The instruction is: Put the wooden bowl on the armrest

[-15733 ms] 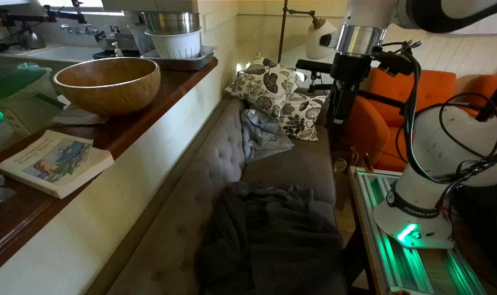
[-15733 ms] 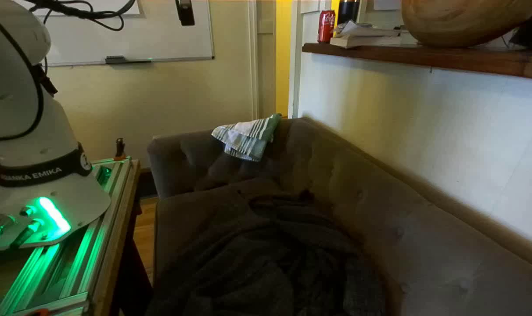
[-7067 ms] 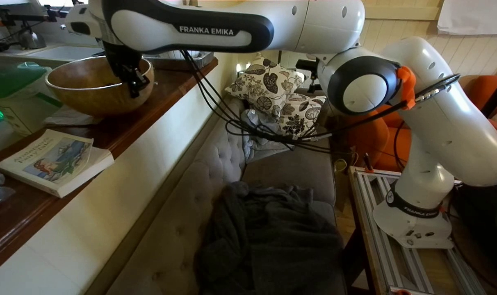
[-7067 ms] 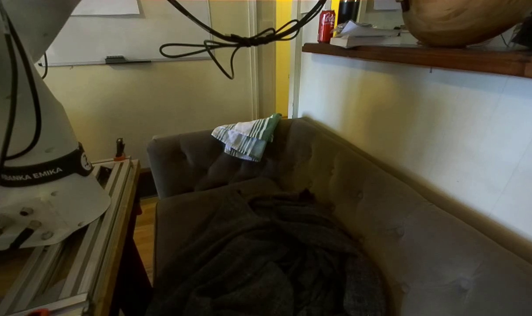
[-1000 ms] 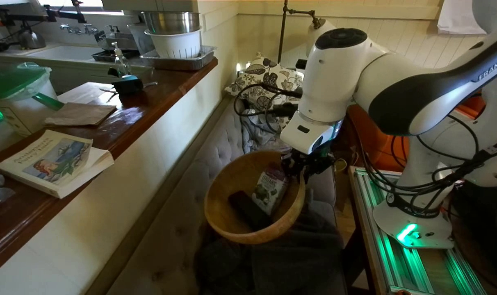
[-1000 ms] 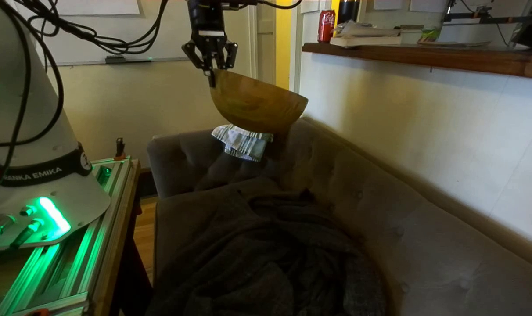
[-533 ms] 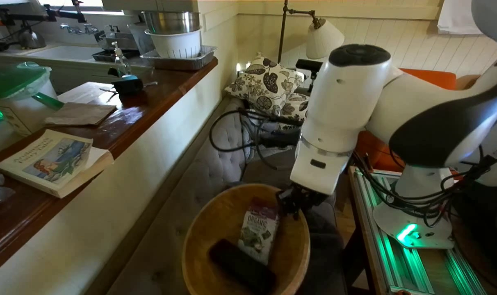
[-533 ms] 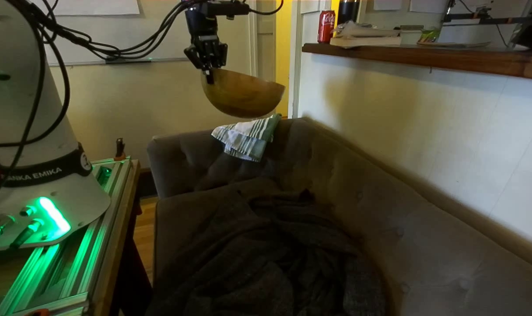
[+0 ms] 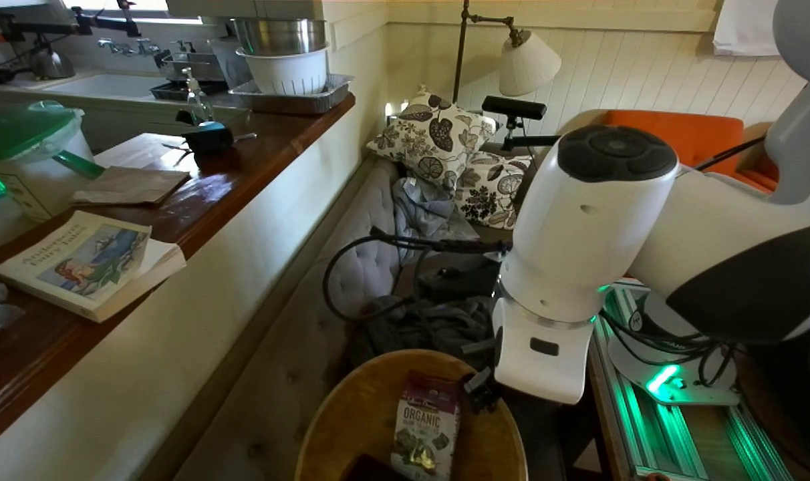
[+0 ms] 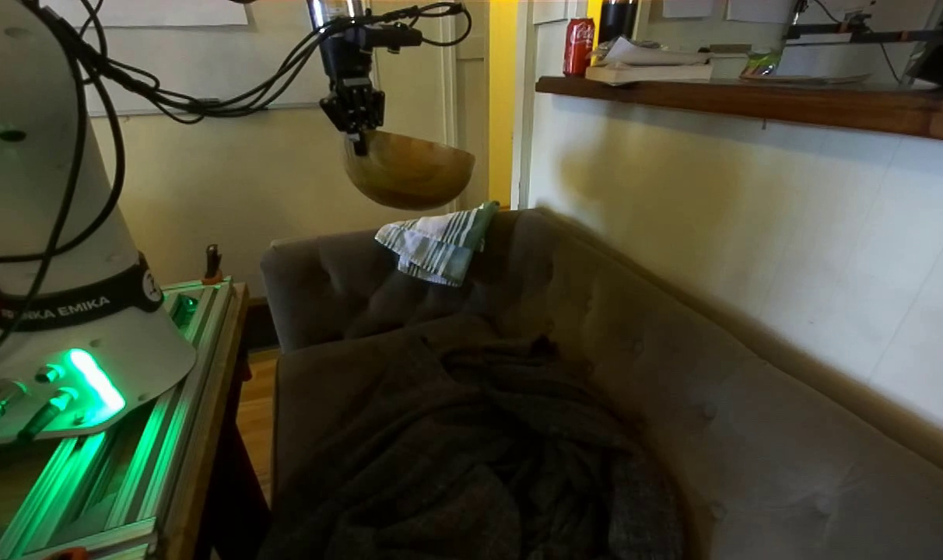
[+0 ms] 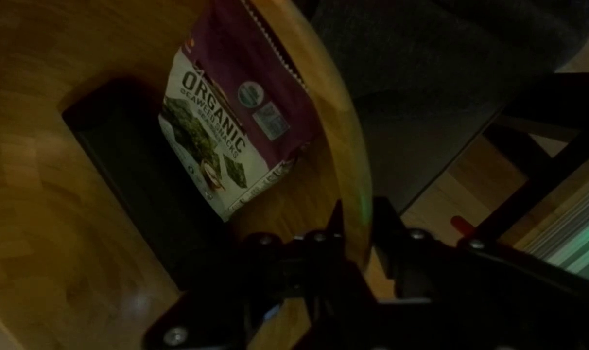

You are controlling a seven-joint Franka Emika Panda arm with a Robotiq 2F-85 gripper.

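The wooden bowl [image 10: 417,175] hangs in the air, tilted, with my gripper [image 10: 360,144] shut on its rim. In the wrist view the rim runs between the two dark fingertips, one inside the bowl and one outside. A purple and white snack bag [image 11: 216,112] and a black oblong object [image 11: 139,180] lie inside the bowl. In an exterior view the armrest [image 10: 324,276] is the grey tufted end of the sofa, below the bowl in the picture. Whether the bowl is right over it or apart in depth, I cannot tell. The bowl's near part is cut off in an exterior view [image 9: 351,427].
A striped cloth [image 10: 436,245] drapes over the armrest. A dark blanket [image 10: 471,451] covers the sofa seat. The wooden ledge [image 9: 258,160] with a book [image 9: 87,264] runs behind the sofa back. The robot's table [image 10: 207,373] stands beside the sofa.
The bowl has left the ledge, held by the gripper. Over the last second it has moved along the sofa toward the armrest end, away from the wall, and the cloth has come into full view.
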